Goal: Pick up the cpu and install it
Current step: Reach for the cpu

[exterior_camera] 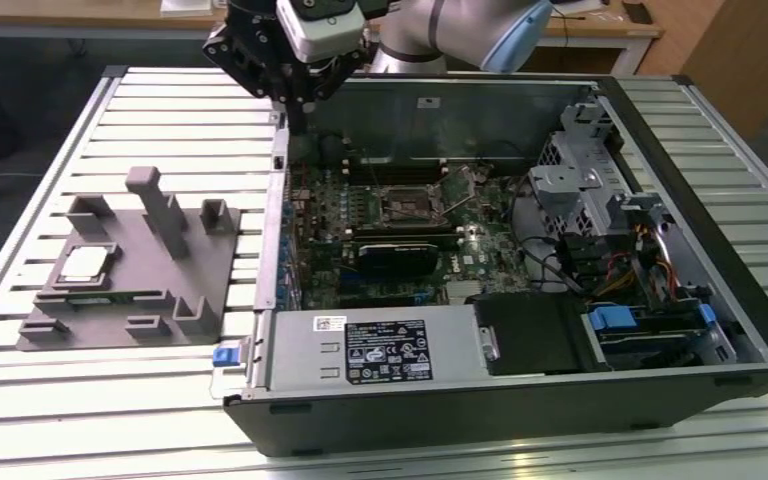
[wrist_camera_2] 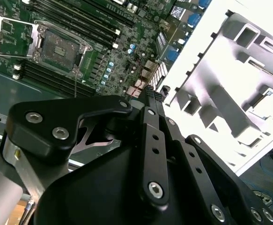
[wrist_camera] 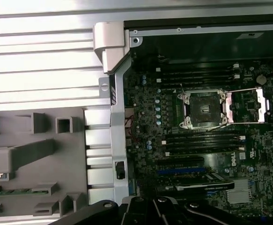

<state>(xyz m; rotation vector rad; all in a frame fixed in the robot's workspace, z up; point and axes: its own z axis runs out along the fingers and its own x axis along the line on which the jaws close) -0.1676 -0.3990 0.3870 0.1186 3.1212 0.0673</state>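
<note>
Hovering the gripper (exterior_camera: 296, 112) over the case (exterior_camera: 491, 425) wall, fingers closed together, holding nothing. The cpu (exterior_camera: 87, 262) lies flat in the grey fixture (exterior_camera: 157, 250), at 8 o'clock from the gripper in the exterior view. My call for the pick: open wide, descend vertically, grip the edges, clear the upright blocks. Slatted metal table (exterior_camera: 37, 400); wooden desk (exterior_camera: 77, 20) at 12 o'clock.

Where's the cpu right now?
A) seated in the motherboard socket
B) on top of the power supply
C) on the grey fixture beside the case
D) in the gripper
C: the cpu lies on the grey fixture, outside the case, while the gripper is up over the case's wall and the socket is bare.
</note>
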